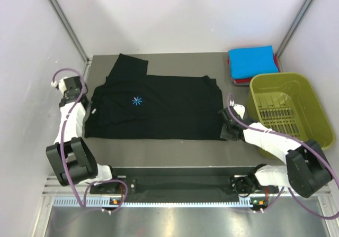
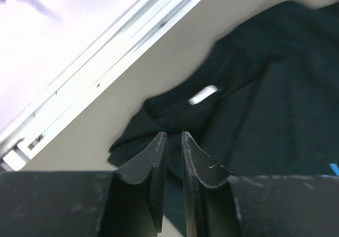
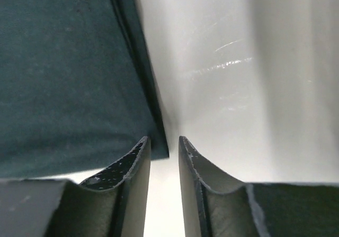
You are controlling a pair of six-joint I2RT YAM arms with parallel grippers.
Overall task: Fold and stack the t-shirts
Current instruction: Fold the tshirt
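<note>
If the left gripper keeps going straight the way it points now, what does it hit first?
Most likely the collar end of the black t-shirt, lying right ahead of the left gripper. Depth is unclear; its narrowly parted fingers seem above the cloth.

Even, bright light overhead — wrist views soft.

From above we see the grey table (image 1: 175, 148) evenly lit, shadows faint, a glare strip on the metal rail (image 1: 175, 203). Left wrist view is motion-blurred, its wall (image 2: 63, 30) washed out; right wrist view shows streaky glare on the table — the black t-shirt (image 3: 63, 73) unsharp.
</note>
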